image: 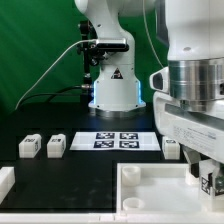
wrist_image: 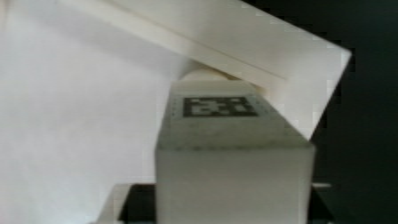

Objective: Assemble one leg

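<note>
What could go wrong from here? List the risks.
1. The gripper hangs low over the panel, holding a leg; if the leg is tilted, it may jam at the panel's corner.
2. The wrist view shows the leg close against the panel's edge, so it may catch there.
3. Another leg lies close by and might get bumped.

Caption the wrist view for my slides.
Gripper holding a tagged white leg against the large white panel.
</note>
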Robot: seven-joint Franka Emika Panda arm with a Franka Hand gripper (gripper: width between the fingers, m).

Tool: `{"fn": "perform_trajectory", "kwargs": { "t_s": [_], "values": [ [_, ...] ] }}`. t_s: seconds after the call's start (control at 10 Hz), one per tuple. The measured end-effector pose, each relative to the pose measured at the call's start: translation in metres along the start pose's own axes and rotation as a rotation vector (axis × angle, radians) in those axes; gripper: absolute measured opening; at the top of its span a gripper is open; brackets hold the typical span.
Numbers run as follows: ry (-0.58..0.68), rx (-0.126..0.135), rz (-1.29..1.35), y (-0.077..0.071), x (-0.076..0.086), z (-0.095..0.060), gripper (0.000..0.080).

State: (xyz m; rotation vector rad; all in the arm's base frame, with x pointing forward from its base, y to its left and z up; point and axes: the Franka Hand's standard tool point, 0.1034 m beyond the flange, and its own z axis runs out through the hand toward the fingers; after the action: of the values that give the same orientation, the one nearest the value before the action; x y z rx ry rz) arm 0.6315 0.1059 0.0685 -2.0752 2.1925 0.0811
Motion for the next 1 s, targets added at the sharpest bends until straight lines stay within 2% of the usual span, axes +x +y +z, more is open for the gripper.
{"fn": "perform_trajectory", "kwargs": {
  "t_s": [0.1,0.2,0.3,0.5,0.6,0.7,0.8,0.9,1.0],
  "values": [
    [-0.016,0.041,0.274,0.004,-0.001,0.001,0.0292],
    [-0.008,0.054,0.351,0.005,-0.001,0.000,0.0292],
    [0.008,0.055,0.441,0.006,0.000,0.000,0.0305],
    [0.022,0.049,0.443,0.007,0.002,0.000,0.0305],
    [0.015,0.047,0.434,0.008,0.000,0.001,0.0384],
    [0.016,0.048,0.417,0.008,-0.001,0.001,0.0565],
    [0.014,0.065,0.412,0.010,-0.004,0.000,0.0565],
    [0.009,0.085,0.405,0.014,-0.010,-0.005,0.0634],
    [0.002,0.096,0.400,0.014,-0.015,-0.010,0.0645]
  ]
}}
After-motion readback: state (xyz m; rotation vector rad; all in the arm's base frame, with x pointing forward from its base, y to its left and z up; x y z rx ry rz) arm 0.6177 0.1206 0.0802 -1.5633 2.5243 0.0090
